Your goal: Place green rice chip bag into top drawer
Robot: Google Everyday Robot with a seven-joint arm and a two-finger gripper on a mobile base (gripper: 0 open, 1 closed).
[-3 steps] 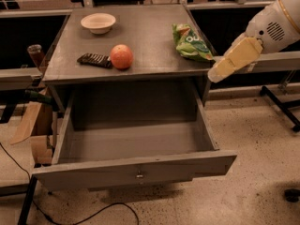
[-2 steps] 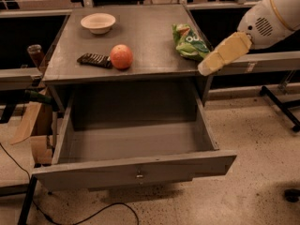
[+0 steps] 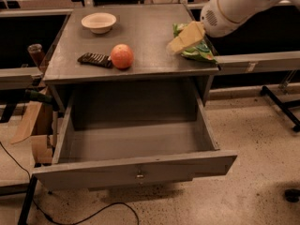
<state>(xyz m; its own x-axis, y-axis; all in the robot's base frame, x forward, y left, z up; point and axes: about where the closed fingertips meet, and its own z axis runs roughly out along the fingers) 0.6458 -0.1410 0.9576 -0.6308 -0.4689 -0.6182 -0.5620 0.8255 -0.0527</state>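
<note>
Moved: the gripper point(image 3: 185, 39) has swung in from off the cabinet's right side and now hangs over the left end of the green rice chip bag point(image 3: 200, 53). Nothing else has budged.
Floor: a black cable point(image 3: 84, 215) snakes along under the drawer front, and there's a cardboard box point(image 3: 32, 125) off to the left.
Top drawer point(image 3: 136, 165): pulled all the way out, keyhole panel nearest the camera. Looks bare inside, so the drop spot is ready.
Front of cabinet top point(image 3: 145, 32): a dark wrapped bar point(image 3: 95, 59) and an orange fruit point(image 3: 122, 56), right up against each other on the left.
Bag: lying on the cabinet top close to its right edge, not lifted yet.
Gripper state: honestly can't tell if it's apart or together; it's just a pale yellow shape overlapping the bag.
Back: a pale bowl point(image 3: 98, 21) at the far left.
Step, I'd say: closing in for the grab.
Tips: go for the middle of the bag, not a flappy corner. It's close to the edge, so don't nudge it rightward. Lift well clear of the top before coming forward, then let go low inside the drawer.
</note>
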